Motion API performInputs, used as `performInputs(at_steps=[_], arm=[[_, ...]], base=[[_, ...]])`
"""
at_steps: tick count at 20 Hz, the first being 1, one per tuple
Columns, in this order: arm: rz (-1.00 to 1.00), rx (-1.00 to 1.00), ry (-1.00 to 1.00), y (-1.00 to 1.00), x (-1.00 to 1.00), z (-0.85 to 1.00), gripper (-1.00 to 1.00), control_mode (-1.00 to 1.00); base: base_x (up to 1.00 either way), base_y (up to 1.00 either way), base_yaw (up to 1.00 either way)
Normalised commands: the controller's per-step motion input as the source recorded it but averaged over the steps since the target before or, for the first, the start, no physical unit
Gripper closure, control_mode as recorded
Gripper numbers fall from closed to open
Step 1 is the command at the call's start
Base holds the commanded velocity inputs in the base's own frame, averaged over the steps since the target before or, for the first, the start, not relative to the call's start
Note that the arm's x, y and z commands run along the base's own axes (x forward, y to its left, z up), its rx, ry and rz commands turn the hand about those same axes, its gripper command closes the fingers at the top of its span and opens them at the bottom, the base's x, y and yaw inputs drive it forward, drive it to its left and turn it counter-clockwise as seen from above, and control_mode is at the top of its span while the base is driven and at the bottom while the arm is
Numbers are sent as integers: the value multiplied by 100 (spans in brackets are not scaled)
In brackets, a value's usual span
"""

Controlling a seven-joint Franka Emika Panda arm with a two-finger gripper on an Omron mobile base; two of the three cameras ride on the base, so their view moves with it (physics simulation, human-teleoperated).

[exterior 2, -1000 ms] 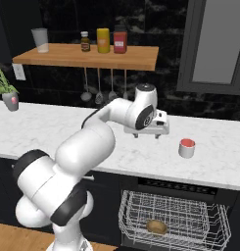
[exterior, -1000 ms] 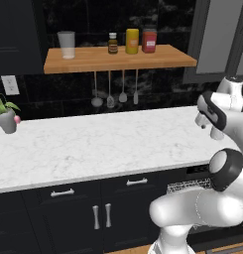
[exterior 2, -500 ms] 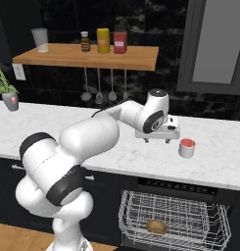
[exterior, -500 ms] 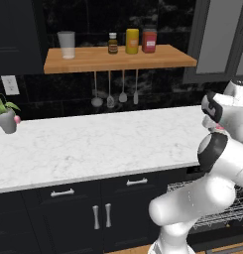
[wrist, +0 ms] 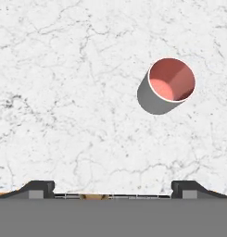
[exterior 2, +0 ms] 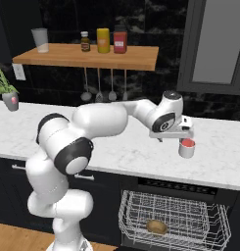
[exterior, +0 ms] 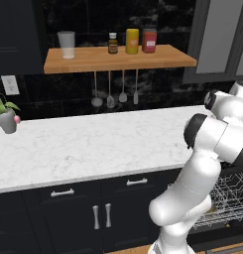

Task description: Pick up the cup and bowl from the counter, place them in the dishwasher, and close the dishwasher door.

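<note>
The cup, squat and light grey with a red-pink inside, stands upright on the white marble counter near its right end. My gripper hovers over the counter just left of the cup, pointing down. In the hand view the cup sits above and right of centre, and the gripper is open with nothing between its fingertips. Below the counter the dishwasher stands open with its wire rack pulled out. A small tan bowl lies in that rack. The dishwasher door is partly in view.
A wooden shelf on the back wall carries a tumbler and three jars. Utensils hang below it. A potted plant stands at the counter's far left. Dark cabinets run under the counter.
The arm has swung right along the counter, bringing the hand from mid-counter to just beside the cup. The jaws stayed open, and cup and bowl have not moved.
</note>
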Motion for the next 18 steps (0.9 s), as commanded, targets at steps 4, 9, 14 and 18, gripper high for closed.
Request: performInputs(at_steps=[4, 9, 14, 18], arm=[[0, 0, 3, -23, 69, 0, -100, -100], [0, 0, 1, -4, 45, -1, -100, -100], [0, 0, 0, -10, 20, -20, -100, -100], [0, 0, 0, -16, 0, -44, -100, -100]], base=[[0, 0, 0], [0, 0, 0], [0, 0, 0], [0, 0, 0]])
